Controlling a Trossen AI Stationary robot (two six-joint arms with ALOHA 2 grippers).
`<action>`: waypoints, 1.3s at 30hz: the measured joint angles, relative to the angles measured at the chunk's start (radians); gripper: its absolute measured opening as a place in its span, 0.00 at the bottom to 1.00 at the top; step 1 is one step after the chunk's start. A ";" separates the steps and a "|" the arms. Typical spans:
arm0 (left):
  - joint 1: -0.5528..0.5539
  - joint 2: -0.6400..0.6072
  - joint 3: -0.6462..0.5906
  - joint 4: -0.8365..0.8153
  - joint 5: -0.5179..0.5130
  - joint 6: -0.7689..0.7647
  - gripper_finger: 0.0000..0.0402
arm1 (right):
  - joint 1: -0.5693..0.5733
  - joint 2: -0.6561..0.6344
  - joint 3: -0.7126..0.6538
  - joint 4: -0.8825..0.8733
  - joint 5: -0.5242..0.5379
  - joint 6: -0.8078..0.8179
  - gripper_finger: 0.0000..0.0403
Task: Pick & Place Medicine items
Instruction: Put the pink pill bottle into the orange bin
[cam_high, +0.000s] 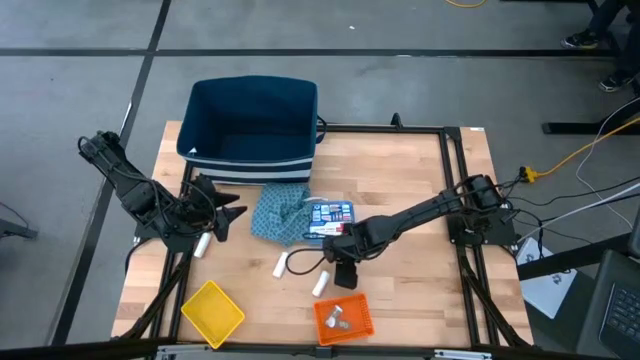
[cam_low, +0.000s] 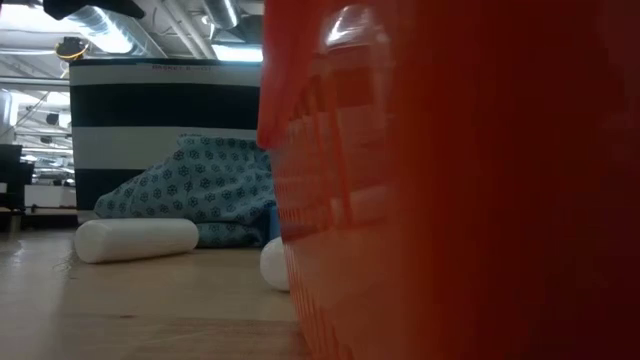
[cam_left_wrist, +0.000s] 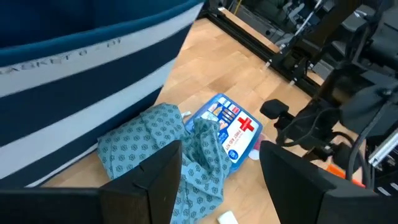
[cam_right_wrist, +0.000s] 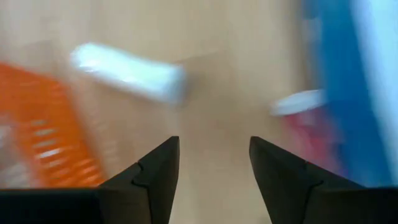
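Grey floor surrounds the wooden table (cam_high: 400, 190), with a striped basket (cam_high: 252, 120) at its far edge; only the left wrist view shows partial lettering, "BASKET", on its band. That view alone shows the box (cam_left_wrist: 229, 127) and its red cross beside the cloth (cam_left_wrist: 180, 149). Both the left gripper (cam_high: 222, 212) and right gripper (cam_high: 345, 272) are open, empty. White cylinders (cam_high: 321, 284) lie near the orange tray (cam_high: 343, 317).

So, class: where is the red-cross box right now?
In the high view, the red-cross box lies mid-table, beside the teal cloth, just in front of the navy basket.

White cylinder (cam_right_wrist: 127, 79) lies beside the orange tray (cam_right_wrist: 43, 134) (jaws apart).
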 joint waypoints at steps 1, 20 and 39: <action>0.000 0.000 0.000 0.000 -0.006 0.000 0.53 | 0.000 0.000 0.000 -0.009 0.029 -0.010 0.49; 0.000 0.000 0.000 0.000 -0.026 0.000 0.53 | -0.049 0.010 0.000 -0.054 0.146 -0.152 0.49; 0.000 0.000 0.000 0.000 -0.025 0.000 0.53 | -0.048 0.094 0.003 -0.021 0.048 -0.107 0.45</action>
